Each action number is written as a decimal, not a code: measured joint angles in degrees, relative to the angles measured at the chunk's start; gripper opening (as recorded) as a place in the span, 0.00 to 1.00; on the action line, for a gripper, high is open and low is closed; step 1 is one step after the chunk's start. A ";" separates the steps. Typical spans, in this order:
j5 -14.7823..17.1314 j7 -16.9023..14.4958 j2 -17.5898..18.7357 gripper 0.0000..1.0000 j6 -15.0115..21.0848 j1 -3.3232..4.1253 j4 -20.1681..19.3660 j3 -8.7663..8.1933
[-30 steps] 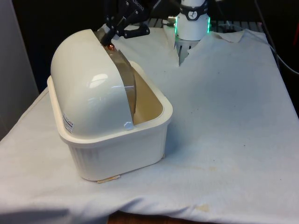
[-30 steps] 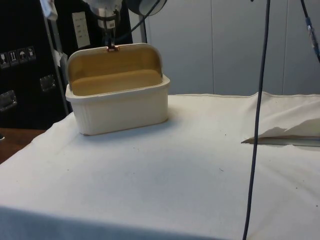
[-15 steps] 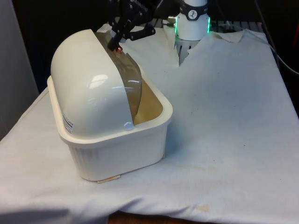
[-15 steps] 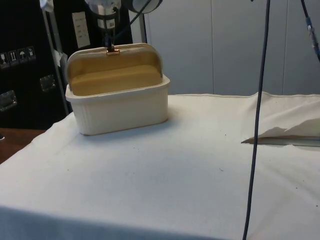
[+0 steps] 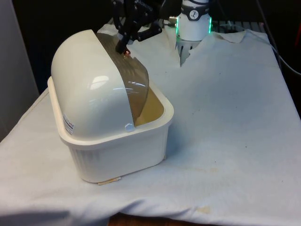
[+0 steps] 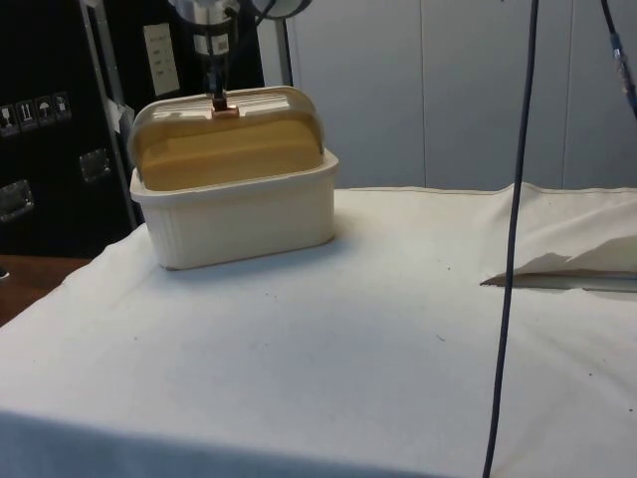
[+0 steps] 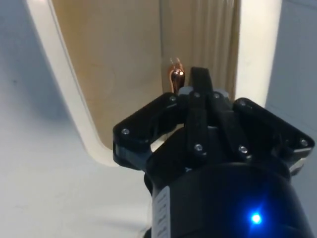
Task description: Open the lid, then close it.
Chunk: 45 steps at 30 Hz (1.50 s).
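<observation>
Translucent brown roll-top lid (image 5: 134,89) of cream plastic bread box (image 5: 117,146): partly drawn over opening, copper knob (image 6: 221,105) pushed by closed black gripper (image 5: 125,46).

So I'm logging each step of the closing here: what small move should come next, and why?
Probably keep drawing the handle forward and down along the lid's arc. The end effector is at the copper handle, and the lid covers just part of the bread box, its tan plastic inside open in the side view.

Lab, black curtains (image 5: 56,19), clothed table (image 5: 225,117), dangling cable (image 6: 513,229)
</observation>
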 measured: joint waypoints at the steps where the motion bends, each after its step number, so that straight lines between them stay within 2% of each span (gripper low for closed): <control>1: 0.63 -0.69 -0.06 0.00 -0.06 0.00 -0.06 0.00; 14: 8.19 -8.42 -0.34 0.00 -1.09 0.00 -0.06 0.29; 25: 16.27 -16.39 -0.40 0.00 -2.69 0.00 0.00 0.63; 37: 22.98 -23.26 -0.23 0.00 -3.72 0.00 0.00 0.69; 41: 26.18 -26.47 -0.23 0.00 -4.76 0.00 0.11 0.74; 45: 27.96 -28.13 -0.23 0.00 -5.61 0.00 0.23 0.80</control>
